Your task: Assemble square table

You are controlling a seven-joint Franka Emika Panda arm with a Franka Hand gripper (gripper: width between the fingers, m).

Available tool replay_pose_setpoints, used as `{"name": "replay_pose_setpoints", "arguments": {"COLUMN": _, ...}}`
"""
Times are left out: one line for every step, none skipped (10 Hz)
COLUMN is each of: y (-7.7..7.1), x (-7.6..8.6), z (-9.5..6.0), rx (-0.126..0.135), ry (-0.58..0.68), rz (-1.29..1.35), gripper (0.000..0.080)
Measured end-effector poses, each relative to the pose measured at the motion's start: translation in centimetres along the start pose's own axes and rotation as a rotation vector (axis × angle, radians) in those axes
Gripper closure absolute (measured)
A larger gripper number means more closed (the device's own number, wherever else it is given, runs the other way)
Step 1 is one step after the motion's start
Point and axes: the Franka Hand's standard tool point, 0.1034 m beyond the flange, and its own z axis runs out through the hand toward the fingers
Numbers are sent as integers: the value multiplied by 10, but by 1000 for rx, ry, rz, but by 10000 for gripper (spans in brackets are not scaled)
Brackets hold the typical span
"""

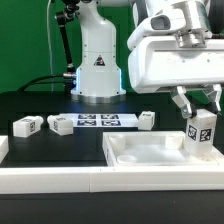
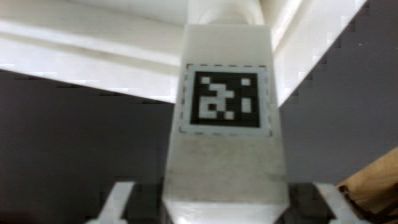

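Nearest: front rail [image 1: 60, 181]. Just behind, tabletop slab [image 1: 135, 152], rim up. Above slab's corner at exterior view's right, gripper [image 1: 199, 110] clamped on held leg [image 1: 203, 135] — upright, contact with slab unclear. Farther back, in row — far-left leg [image 1: 27, 124], second leg [image 1: 60, 125], marker board [image 1: 98, 121], third leg [image 1: 147, 120].

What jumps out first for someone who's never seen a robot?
The fingers clamp an upright white leg bearing a black-and-white tag, at the exterior view's right end of the white square slab. Three loose legs lie on the dark table behind the slab.
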Motion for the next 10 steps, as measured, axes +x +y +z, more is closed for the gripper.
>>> {"name": "replay_pose_setpoints", "arguments": {"y": 0, "x": 1, "z": 0, "rx": -8, "ry": 22, "rz": 0, "gripper": 508}}
{"name": "replay_pose_setpoints", "arguments": {"y": 0, "x": 2, "z": 0, "rx": -14, "ry": 39, "rz": 0, "gripper": 508}}
{"name": "replay_pose_setpoints", "arguments": {"y": 1, "x": 1, "z": 0, "rx": -16, "ry": 43, "rz": 0, "gripper": 508}}
{"name": "replay_pose_setpoints", "arguments": {"y": 1, "x": -1, "z": -1, "rx": -21, "ry": 51, "rz": -1, "gripper": 508}}
{"name": "replay_pose_setpoints", "arguments": {"y": 1, "x": -7, "z": 0, "rx": -24, "ry": 50, "rz": -1, "gripper": 508}}
{"name": "replay_pose_setpoints", "arguments": {"y": 0, "x": -9, "z": -1, "rx": -28, "ry": 60, "rz": -2, "gripper": 508}}
{"name": "replay_pose_setpoints", "arguments": {"y": 0, "x": -10, "z": -1, "rx": -31, "ry": 67, "rz": -3, "gripper": 508}}
{"name": "replay_pose_setpoints", "arguments": {"y": 0, "x": -10, "z": -1, "rx": -31, "ry": 67, "rz": -3, "gripper": 508}}
{"name": "replay_pose_setpoints", "arguments": {"y": 0, "x": -9, "z": -1, "rx": -30, "ry": 65, "rz": -2, "gripper": 508}}
{"name": "replay_pose_setpoints", "arguments": {"y": 0, "x": -9, "z": -1, "rx": -28, "ry": 61, "rz": -2, "gripper": 508}}
